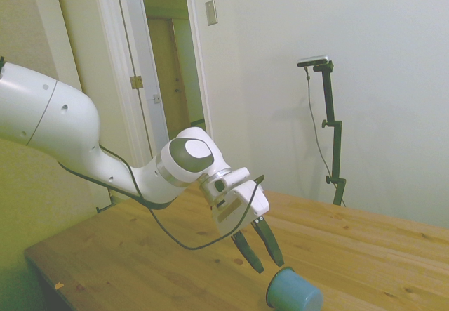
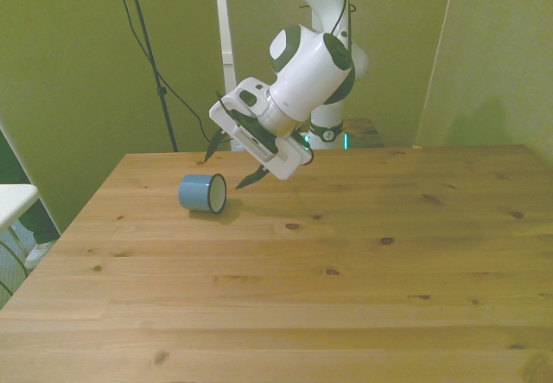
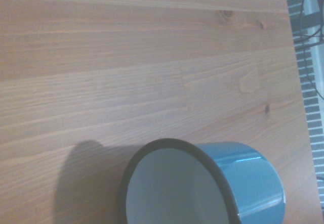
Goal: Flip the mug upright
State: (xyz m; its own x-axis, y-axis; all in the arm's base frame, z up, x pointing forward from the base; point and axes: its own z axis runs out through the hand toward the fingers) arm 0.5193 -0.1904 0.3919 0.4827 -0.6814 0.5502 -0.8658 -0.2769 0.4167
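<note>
Front view shows the gripper (image 2: 232,158) with fingers spread wide above the mug (image 2: 203,193) lying sideways on the table (image 2: 346,271); a glancing touch could roll it.

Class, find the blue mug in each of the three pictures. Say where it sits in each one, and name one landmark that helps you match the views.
Side view: the mug lies on its side at the bottom edge, right of centre, below the pincer.
Front view: left of centre on the table, its opening facing the front view's right.
Wrist view: close up, cut off by the picture's edge, pale inside showing.
Shared landmark: the mug's dark rim.
</note>
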